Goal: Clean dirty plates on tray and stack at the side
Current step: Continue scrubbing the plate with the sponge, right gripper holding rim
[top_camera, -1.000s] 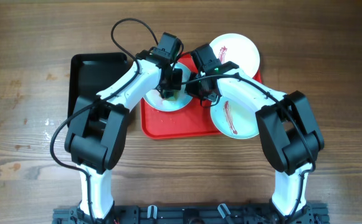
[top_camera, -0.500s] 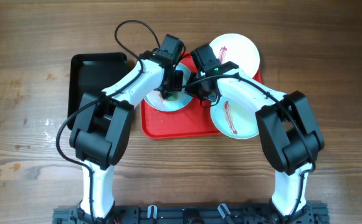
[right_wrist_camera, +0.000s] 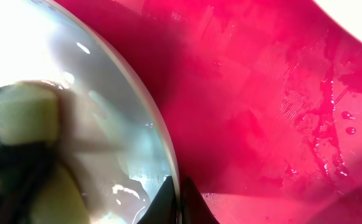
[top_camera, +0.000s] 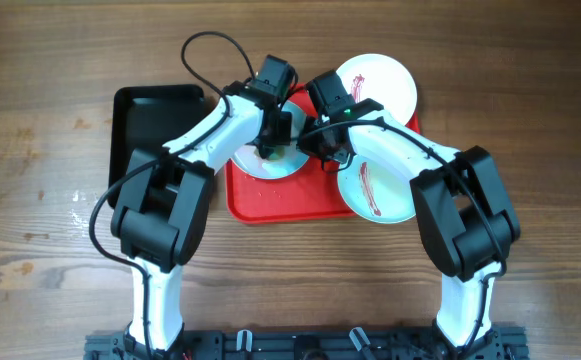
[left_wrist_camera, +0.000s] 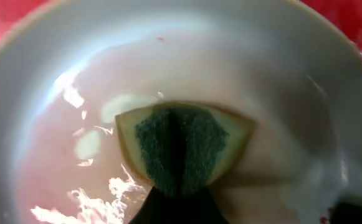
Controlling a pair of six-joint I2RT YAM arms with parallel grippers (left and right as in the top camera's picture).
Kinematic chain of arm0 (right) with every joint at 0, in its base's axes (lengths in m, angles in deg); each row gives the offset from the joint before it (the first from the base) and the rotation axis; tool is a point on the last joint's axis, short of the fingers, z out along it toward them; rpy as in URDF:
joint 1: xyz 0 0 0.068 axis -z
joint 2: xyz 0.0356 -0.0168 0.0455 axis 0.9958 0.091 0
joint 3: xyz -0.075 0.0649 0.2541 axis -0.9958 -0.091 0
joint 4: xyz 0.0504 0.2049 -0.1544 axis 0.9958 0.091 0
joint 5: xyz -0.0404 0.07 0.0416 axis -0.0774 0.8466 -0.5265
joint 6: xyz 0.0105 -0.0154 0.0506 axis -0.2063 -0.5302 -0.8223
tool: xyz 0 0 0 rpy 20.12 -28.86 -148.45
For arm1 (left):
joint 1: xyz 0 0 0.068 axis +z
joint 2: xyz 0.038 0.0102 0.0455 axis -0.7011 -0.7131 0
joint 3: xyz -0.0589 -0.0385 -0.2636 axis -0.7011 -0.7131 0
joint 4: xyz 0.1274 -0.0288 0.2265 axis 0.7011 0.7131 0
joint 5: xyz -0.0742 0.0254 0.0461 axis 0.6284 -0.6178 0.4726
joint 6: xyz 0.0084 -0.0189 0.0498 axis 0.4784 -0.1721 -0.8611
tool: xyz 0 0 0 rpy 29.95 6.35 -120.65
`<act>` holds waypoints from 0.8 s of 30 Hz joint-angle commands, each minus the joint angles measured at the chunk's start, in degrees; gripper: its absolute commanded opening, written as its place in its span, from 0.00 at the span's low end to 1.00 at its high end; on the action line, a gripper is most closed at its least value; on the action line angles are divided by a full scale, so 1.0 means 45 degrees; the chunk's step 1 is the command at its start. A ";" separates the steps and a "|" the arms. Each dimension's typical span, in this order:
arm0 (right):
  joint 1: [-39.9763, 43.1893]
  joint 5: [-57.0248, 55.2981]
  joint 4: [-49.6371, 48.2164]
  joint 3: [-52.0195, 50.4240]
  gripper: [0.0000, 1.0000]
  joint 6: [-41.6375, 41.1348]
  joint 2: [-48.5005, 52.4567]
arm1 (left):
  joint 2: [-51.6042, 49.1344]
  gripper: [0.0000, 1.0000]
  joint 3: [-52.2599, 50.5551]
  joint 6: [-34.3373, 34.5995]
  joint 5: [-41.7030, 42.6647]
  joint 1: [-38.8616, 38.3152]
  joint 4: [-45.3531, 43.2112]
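- A brown wood-grain desk [top_camera: 50,250] carries everything; the red tray [top_camera: 270,205] lies at its middle, with a black tray [top_camera: 145,110] just beside it at 9 o'clock.
- The green plate [top_camera: 255,168] sits in the tray's 10 o'clock part. Its inside is wet and glossy, and a little red shows on the part in view.
- The left end effector [top_camera: 270,148] is clamped on a folded sponge [left_wrist_camera: 184,146], yellow with a dark green face. The sponge is pressed against the plate's floor.
- The right end effector [right_wrist_camera: 176,196] comes in from 3 o'clock, its jaws pinched closed on the green plate's rim. Red tray floor, beaded with water, is just beside it.
- The white plate [top_camera: 385,85] overlaps the tray's 1 o'clock corner and bears a dark red streak.
- The second green plate [top_camera: 375,190] overlaps the tray's edge at 4 o'clock, partly under the right arm. A long red streak runs across it.
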 commanded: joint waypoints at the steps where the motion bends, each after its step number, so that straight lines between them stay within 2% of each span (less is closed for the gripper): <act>1: 0.0053 -0.0350 0.0039 -0.0141 0.04 0.0267 0.0500 | -0.0957 0.04 -0.0277 0.0903 -0.2011 0.1224 0.0782; 12: 0.0053 -0.0321 0.0015 -0.0141 0.04 0.0262 0.0500 | -0.0947 0.04 -0.0277 0.0967 0.0500 0.0860 0.4342; 14: 0.0053 -0.0291 0.0010 -0.0141 0.04 0.0257 0.0500 | -0.0947 0.04 -0.0277 0.0049 0.1501 0.0656 0.4765; 18: 0.0053 -0.0291 0.0005 -0.0141 0.04 0.0253 0.0500 | -0.0947 0.04 -0.0277 -0.1943 0.4036 0.0398 0.4750; 24: 0.0053 -0.0243 0.0010 -0.0141 0.04 0.0253 0.0500 | -0.0947 0.04 -0.0277 -0.2118 0.5328 0.0350 0.2948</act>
